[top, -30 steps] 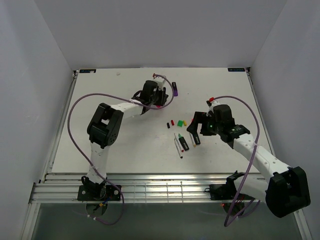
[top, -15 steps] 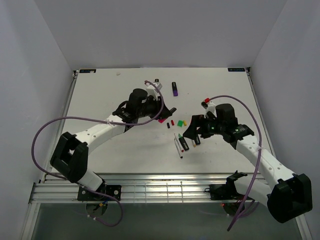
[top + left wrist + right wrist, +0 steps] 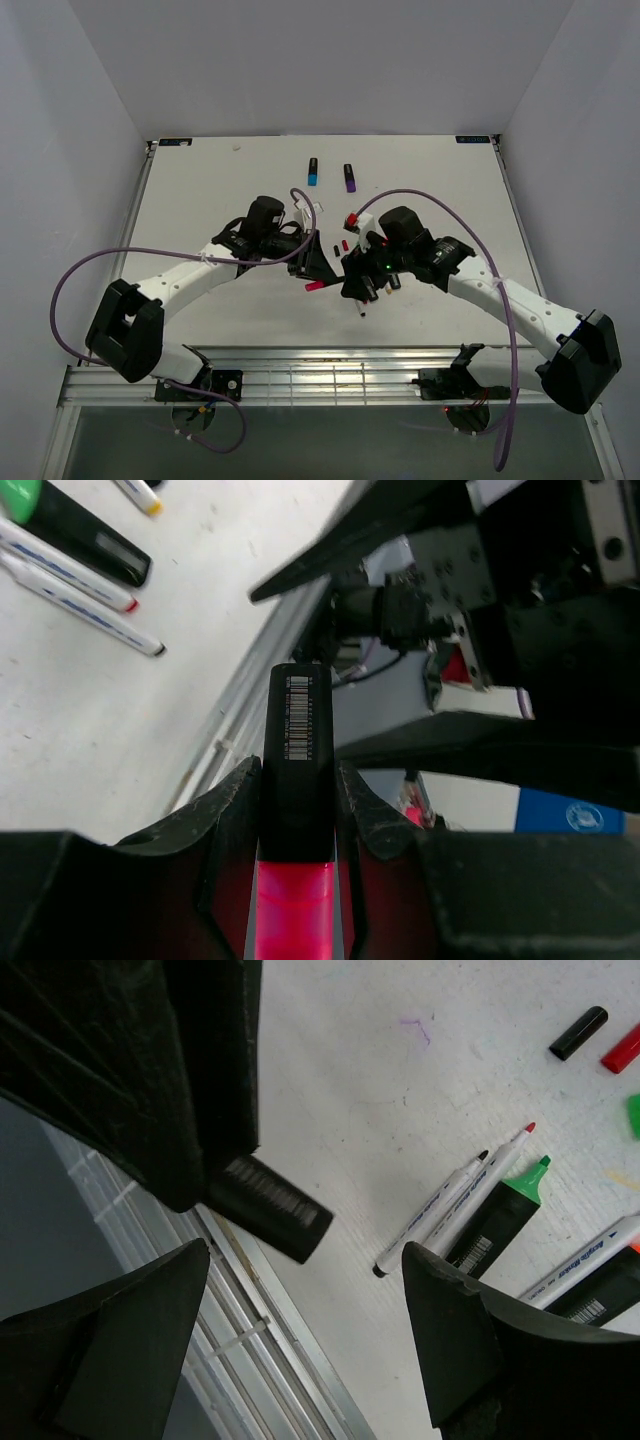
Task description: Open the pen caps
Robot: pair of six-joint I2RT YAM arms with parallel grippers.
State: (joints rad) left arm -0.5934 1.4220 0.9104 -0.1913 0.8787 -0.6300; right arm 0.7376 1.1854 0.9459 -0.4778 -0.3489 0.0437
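Note:
My left gripper (image 3: 320, 268) is shut on a stubby black marker (image 3: 299, 730), held above the table's front middle. Its pink cap (image 3: 294, 900) sits back between the jaws and pokes out behind them (image 3: 315, 286). The black body points at my right gripper (image 3: 352, 277). In the right wrist view the body's end (image 3: 272, 1210) hangs just ahead of the right gripper (image 3: 320, 1300), whose fingers stand wide apart and touch nothing. A blue-capped marker (image 3: 313, 172) and a purple-capped marker (image 3: 350, 178) lie at the back. Loose black (image 3: 578, 1033), red (image 3: 622, 1048) and green (image 3: 634, 1115) caps lie on the table.
Two uncapped thin white pens (image 3: 450, 1210) and an uncapped green marker (image 3: 497, 1222) lie under the right gripper, with more pens to their right. The table's front edge with its metal rails (image 3: 300, 362) runs just below both grippers.
Both arms have swung in to meet over the front middle of the table. The left one brought the pink-capped marker down from the back, uncovering the blue one. The right jaws narrowed slightly.

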